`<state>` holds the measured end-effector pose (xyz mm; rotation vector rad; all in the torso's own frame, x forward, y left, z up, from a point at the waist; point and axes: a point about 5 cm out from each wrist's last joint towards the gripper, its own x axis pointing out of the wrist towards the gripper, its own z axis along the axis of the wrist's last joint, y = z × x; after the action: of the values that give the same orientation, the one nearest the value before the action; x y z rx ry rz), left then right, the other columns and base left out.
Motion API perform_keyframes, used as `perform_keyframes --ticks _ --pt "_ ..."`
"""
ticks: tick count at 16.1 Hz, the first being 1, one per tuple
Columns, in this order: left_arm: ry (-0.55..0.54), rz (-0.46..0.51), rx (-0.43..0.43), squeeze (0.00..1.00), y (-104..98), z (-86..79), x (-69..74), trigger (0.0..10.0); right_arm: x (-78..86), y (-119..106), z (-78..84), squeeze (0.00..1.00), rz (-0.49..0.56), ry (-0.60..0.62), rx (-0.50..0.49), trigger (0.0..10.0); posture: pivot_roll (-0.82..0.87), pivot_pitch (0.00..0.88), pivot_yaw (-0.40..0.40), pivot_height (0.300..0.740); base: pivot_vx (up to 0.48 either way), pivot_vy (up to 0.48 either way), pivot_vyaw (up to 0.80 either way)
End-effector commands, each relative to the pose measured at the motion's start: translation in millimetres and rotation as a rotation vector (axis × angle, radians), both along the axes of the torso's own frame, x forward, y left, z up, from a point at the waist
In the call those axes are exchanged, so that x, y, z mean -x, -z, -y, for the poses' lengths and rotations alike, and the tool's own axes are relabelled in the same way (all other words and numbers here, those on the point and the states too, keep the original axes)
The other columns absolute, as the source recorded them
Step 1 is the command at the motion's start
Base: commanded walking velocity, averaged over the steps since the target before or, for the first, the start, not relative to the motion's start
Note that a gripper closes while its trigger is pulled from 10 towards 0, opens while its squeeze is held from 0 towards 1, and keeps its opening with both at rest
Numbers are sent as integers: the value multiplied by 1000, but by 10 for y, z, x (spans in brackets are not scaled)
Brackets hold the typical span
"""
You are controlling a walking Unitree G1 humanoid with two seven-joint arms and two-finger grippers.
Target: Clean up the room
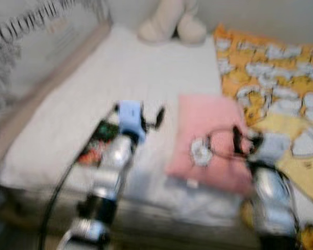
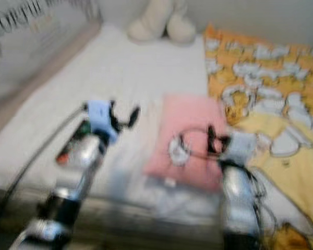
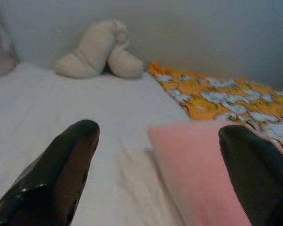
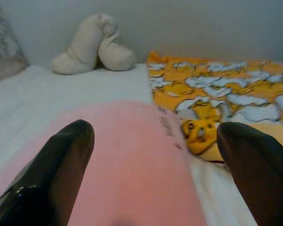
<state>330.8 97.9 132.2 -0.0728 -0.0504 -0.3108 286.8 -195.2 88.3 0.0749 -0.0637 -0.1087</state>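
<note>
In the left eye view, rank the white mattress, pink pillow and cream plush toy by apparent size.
1. White mattress, clearly largest.
2. Pink pillow.
3. Cream plush toy, though it lies farther away, so this ranking is unsure.

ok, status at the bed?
Left gripper open over white sheet. Right gripper open above pink pillow. Orange blanket alongside, plush toy beyond.

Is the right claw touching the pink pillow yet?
Cannot tell. Right wrist view shows open right claw over the pink pillow, but no plain contact or gap.
</note>
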Motion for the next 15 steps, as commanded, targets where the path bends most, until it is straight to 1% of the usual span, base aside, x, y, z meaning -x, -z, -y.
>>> perform_keyframes --ticks 1,2,3,4,5,6,7,8,9,10,11,12,13,14,15 --pt "21 1 15 1000 -17 89 -14 10000 -10 -6 112 1000 -6 32 -8 10000 51 0 -20 740 307 -364 0" --pt "47 21 7 1000 -55 134 -7 10000 -32 -39 99 1000 -5 13 1 10000 56 0 -28 740 322 -352 0" --pt "86 34 -21 1000 -53 194 9 10000 -41 -17 81 1000 -25 -6 28 10000 54 0 -28 740 352 -322 0" --pt "88 39 -50 0 -46 223 1 10000 -53 -7 101 1000 -36 3 38 10000 54 0 -31 740 0 0 0" --pt "83 38 -38 0 -65 243 -21 10000 -76 -20 140 400 -43 25 22 10000 51 0 -30 740 0 0 0" --pt "83 34 -28 0 -75 250 -31 10000 -86 -9 162 0 -55 31 -12 10000 53 0 -27 740 0 0 0" --pt "70 28 -44 0 -73 244 -44 10000 -83 29 180 0 -79 35 -64 10000 60 0 -25 740 0 0 0" --pt "75 -31 -27 0 -62 235 -60 10000 -88 147 184 0 -172 14 -223 10000 68 0 -19 740 0 0 0" --pt "85 -151 -44 0 43 227 -94 10000 -105 221 200 0 -212 8 -312 10000 68 0 -17 740 0 0 0" --pt "84 -254 -63 0 128 201 -139 10000 -132 276 213 0 -255 -9 -343 10000 61 0 -13 740 0 0 0" --pt "97 -269 -64 0 117 198 -170 10000 -152 297 220 0 -273 -21 -366 10000 51 0 -14 740 0 0 0" --pt "122 -292 -37 0 84 202 -226 10000 -194 322 205 0 -301 -62 -408 10000 53 0 -17 740 0 0 0" --pt "147 -338 -10 0 141 205 -250 10000 -216 372 156 0 -330 -115 -483 10000 51 0 -19 740 0 0 0" --pt "125 -414 -30 0 315 154 -263 10000 -230 468 144 0 -364 -132 -580 10000 52 0 -15 740 0 0 0" --pt "109 -428 -49 0 369 132 -262 10000 -241 479 151 0 -364 -129 -587 10000 57 0 -18 740 0 0 0"
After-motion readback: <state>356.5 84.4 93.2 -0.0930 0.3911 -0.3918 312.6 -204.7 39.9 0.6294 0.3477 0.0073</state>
